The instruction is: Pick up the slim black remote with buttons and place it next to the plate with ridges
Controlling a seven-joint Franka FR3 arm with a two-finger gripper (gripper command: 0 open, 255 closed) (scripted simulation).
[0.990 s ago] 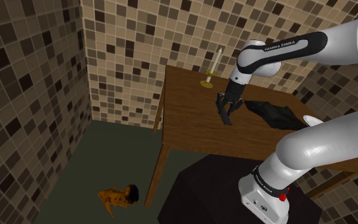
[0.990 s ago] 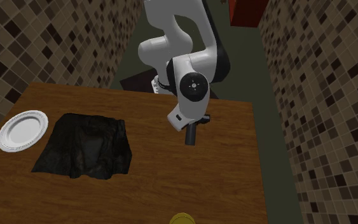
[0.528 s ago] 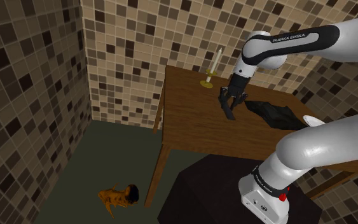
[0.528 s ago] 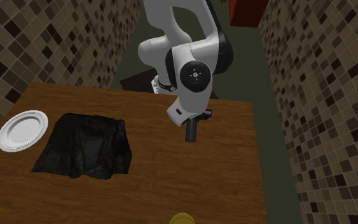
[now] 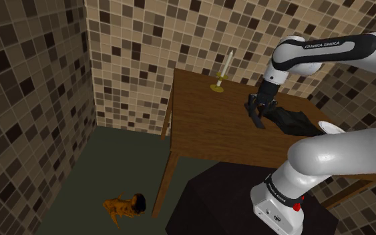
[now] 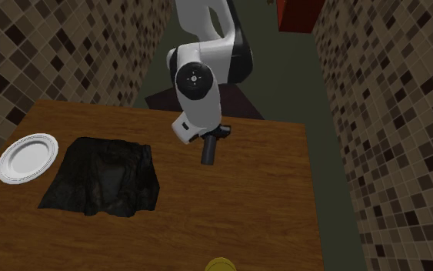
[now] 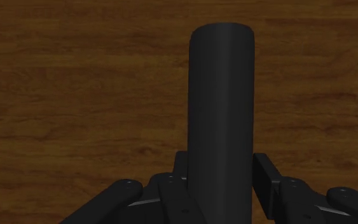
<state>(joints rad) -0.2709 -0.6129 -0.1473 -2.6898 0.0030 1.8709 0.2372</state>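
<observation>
A slim black remote (image 7: 222, 102) is held roughly level above the wooden table (image 5: 206, 127), and my gripper (image 7: 222, 184) is shut on it, one finger on each side. In the shoulder view the gripper (image 5: 258, 107) holds the remote (image 5: 257, 121) just beside the edge of a crumpled black cloth (image 5: 290, 120). The white ridged plate (image 5: 328, 127) lies beyond that cloth. In the second exterior view the remote (image 6: 207, 152) is held under the gripper (image 6: 211, 137), to the right of the cloth (image 6: 103, 178), and the plate (image 6: 27, 158) is at the far left.
A candle (image 5: 227, 63) in a yellow holder (image 5: 218, 87) stands at the table's far edge; the holder (image 6: 221, 264) also shows at the second exterior view's bottom. Tiled walls close in around the table. An orange figure (image 5: 125, 205) lies on the floor.
The arm has carried the remote sideways over the table toward the black cloth: rightward in the shoulder view, leftward in the second exterior view. The grip has stayed shut.
</observation>
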